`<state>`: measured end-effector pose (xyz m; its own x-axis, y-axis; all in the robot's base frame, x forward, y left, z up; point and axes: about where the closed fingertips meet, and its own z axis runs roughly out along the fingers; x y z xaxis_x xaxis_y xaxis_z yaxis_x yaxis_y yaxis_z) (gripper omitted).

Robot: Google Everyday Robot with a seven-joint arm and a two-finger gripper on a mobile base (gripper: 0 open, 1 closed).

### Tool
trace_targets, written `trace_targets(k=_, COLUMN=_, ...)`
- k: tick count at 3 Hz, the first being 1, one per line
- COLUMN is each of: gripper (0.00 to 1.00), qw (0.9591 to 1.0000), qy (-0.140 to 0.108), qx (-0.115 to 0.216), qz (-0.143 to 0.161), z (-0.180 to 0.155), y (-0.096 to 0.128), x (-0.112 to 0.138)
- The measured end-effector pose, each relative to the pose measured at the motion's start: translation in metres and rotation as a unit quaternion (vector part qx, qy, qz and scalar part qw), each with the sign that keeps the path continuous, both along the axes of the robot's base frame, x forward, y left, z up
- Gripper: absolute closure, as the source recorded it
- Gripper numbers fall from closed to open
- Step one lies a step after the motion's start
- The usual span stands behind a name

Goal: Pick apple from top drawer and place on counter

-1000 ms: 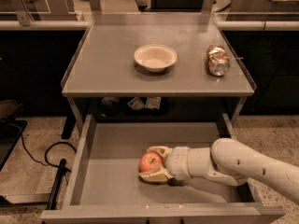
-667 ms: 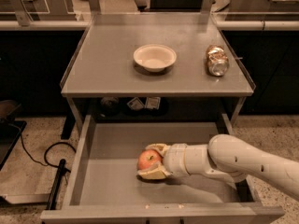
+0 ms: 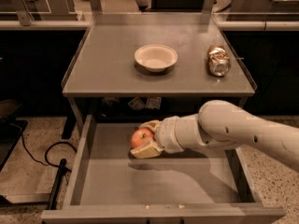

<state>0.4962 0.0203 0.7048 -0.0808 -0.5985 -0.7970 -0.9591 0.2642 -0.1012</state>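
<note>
Nearest, above the floor of the open top drawer point(image 3: 80, 164), the end effector point(image 3: 140, 139) reaches in from the right. It is clenched on the apple point(image 3: 141, 136) from above and below, and a shadow on the drawer floor beneath suggests the fruit hangs clear of it. The apple sits just below and in front of the table's point(image 3: 110, 76) front edge, left of its middle, so the surface lies up and beyond. Farther back, the white bowl point(image 3: 156, 58) sits mid-table and the crushed can point(image 3: 218, 60) is near the right edge, so the front-left corner looks the likeliest landing spot.
</note>
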Motion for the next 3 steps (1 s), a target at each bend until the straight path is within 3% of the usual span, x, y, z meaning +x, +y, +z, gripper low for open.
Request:
trace_targets(k=1, gripper=1.00, qw=1.0000, qy=-0.002, qx=0.004, qz=0.008, z=0.0403, y=0.0075, x=0.0106)
trace_targets(k=3, gripper=1.00, qw=0.9996, qy=-0.012, qx=0.015, qz=0.021, z=0.0500, y=0.0143, x=0.0124)
